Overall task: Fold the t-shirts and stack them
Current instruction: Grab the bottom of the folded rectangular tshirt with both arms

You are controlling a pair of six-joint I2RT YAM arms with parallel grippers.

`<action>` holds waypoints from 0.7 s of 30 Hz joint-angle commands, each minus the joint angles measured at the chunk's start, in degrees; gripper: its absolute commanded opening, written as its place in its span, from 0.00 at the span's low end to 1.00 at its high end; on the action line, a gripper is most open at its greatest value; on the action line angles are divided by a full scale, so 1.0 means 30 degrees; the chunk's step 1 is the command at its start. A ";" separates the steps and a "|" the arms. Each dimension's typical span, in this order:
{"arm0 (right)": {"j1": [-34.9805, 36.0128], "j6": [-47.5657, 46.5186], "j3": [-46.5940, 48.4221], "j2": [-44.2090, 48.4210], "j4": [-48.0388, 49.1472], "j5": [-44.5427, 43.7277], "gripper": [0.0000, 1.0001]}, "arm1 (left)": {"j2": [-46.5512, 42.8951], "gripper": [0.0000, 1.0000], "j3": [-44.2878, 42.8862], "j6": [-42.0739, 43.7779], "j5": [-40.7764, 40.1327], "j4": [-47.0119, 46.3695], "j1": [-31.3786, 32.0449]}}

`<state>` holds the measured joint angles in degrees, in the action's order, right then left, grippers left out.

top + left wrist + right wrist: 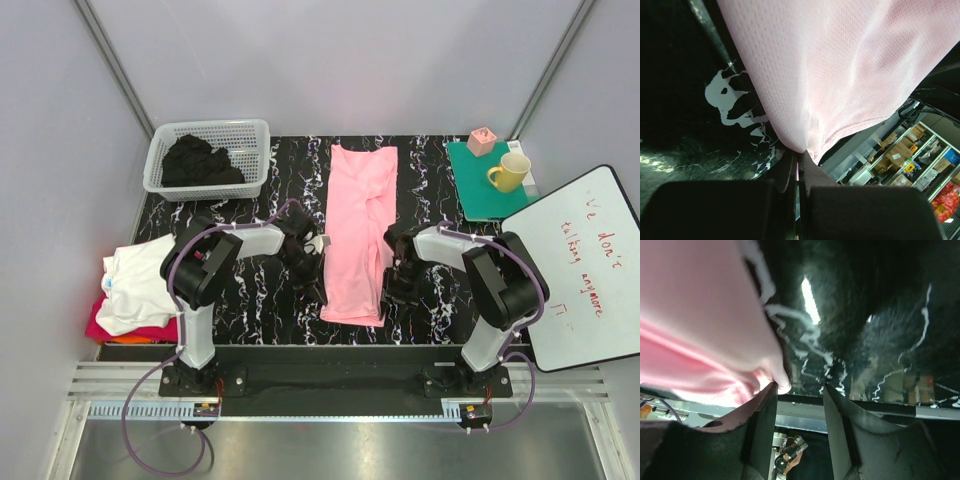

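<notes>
Folded stack [135, 288]: a white t-shirt on top with orange and magenta-red layers under it, at the far left edge of the desk [250, 300].
Basket [208, 155]: white lattice plastic, at the back left, holding crumpled black t-shirts [200, 160].
My left fingers [315, 278]: closed tight, pinching the near left edge of the pink t-shirt; a small peak of cloth is drawn up between them.
Pink t-shirt [360, 230]: light pink fine mesh knit, folded into a long narrow strip. It lies flat at the desk's centre, running from back to front, with creases across its middle.
My right fingers [397, 285]: parted about halfway and clamping nothing; the shirt's near right edge lies against the inner face of one finger.
Green mat [480, 195]: at the back right, carrying a yellow mug [510, 173] and a small pink cup [482, 140].
Whiteboard [590, 270]: at the far right, with red handwriting.
</notes>
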<state>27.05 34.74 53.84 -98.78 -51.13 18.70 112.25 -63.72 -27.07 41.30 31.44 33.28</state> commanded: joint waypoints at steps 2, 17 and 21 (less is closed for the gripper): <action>-0.0022 -0.0418 -0.0048 -0.0617 0.0872 0.0417 0.48 | 0.0378 0.00 -0.0409 0.0029 -0.1491 -0.0314 0.0041; -0.0051 -0.0711 0.0099 -0.2142 0.2191 0.1561 0.02 | -0.0177 0.00 -0.0058 0.0058 -0.1403 0.0241 0.0040; -0.0022 -0.0858 -0.0077 -0.1498 0.1695 0.1414 0.00 | -0.1173 0.00 0.0761 0.0526 -0.1636 0.1148 0.0040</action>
<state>26.94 33.19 54.19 -103.88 -49.15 25.04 112.09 -63.59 -27.24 41.17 31.79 33.30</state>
